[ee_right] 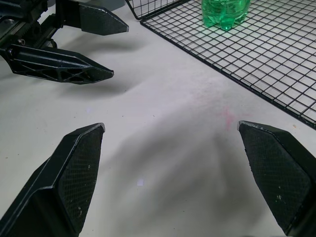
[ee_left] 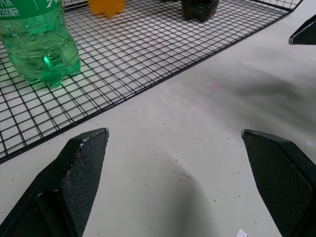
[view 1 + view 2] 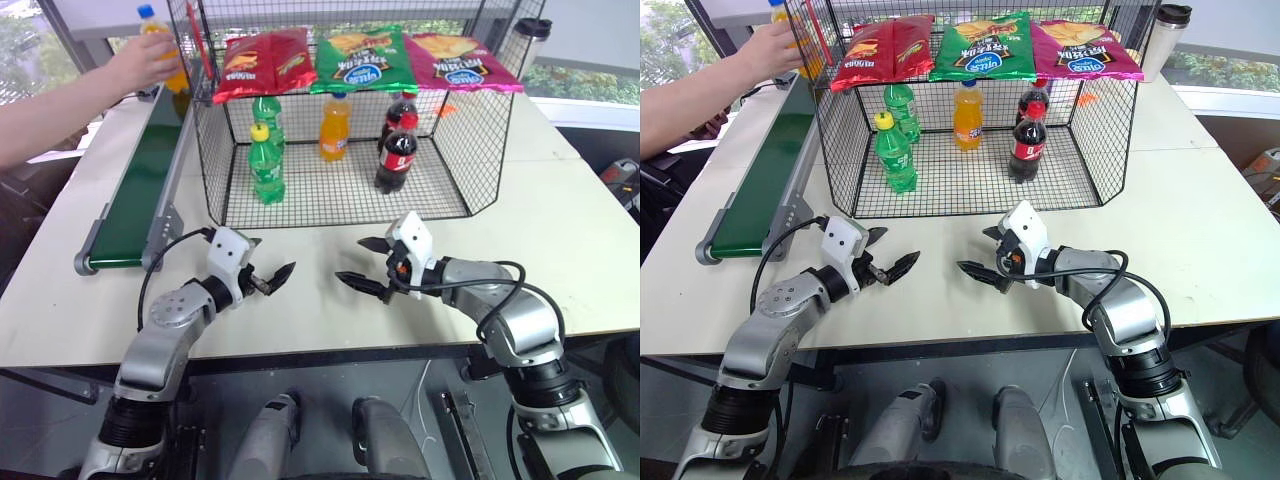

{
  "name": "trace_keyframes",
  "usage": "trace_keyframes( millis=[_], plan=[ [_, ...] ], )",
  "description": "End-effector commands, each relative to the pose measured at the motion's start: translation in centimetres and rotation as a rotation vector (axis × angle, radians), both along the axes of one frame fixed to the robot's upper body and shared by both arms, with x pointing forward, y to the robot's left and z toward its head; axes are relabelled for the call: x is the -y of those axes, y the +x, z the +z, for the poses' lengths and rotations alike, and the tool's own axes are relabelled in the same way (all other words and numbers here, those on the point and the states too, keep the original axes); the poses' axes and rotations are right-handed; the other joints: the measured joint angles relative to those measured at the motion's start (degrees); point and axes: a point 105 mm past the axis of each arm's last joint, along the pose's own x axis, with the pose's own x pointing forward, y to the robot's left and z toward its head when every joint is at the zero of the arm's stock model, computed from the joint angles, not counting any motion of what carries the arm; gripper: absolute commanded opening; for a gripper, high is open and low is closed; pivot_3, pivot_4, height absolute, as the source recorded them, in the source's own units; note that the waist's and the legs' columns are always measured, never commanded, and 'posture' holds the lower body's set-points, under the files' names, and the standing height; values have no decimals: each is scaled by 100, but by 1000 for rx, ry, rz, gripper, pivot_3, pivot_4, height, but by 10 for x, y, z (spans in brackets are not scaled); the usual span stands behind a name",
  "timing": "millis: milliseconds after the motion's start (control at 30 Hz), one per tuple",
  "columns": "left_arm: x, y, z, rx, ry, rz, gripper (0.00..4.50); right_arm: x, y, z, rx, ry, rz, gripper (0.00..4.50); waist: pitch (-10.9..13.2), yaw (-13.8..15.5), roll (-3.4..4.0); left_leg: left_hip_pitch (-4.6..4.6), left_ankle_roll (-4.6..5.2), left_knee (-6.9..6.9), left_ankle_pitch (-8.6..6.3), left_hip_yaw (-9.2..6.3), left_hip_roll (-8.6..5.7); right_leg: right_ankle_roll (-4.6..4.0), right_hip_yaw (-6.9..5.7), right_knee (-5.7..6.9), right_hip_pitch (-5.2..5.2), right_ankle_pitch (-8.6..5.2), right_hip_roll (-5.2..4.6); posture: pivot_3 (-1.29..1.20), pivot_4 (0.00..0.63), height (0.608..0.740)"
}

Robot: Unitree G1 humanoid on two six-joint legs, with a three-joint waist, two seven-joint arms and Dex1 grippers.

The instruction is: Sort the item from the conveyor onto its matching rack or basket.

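orange soda bottle (image 3: 158, 45) upright in a person's hand (image 3: 140, 62), seemingly above far end of conveyor (image 3: 135, 195) | lies far forward-left of both | left gripper (image 3: 272, 281) nearer | right gripper (image 3: 367, 263) | both spread wide, empty

Illegible brand print on crisp bags (image 3: 362, 58), bottles.

person's hand (image 3: 140, 60) grips orange soda bottle (image 3: 160, 45) over conveyor's (image 3: 140, 190) far end | left gripper (image 3: 272, 278), right gripper (image 3: 367, 264) gaping above table's (image 3: 560, 250) near edge
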Motion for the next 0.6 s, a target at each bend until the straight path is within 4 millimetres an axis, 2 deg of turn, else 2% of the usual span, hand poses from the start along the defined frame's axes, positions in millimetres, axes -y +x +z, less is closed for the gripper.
trace_keyframes(
  millis=[33, 600],
  plan=[
    [2, -1, 11, 45, -2, -12, 4500, -5, -4, 10, 45, 8, 28, 4475, 0, 0, 0, 0, 0, 0, 0, 0, 0, 0, 0, 0, 0, 0, 0, 0, 150, 739],
    [2, -3, 18, 53, -35, -19, 4500, -7, -6, 13, 34, 23, 46, 4475, 0, 0, 0, 0, 0, 0, 0, 0, 0, 0, 0, 0, 0, 0, 0, 0, 150, 739]
  ],
)
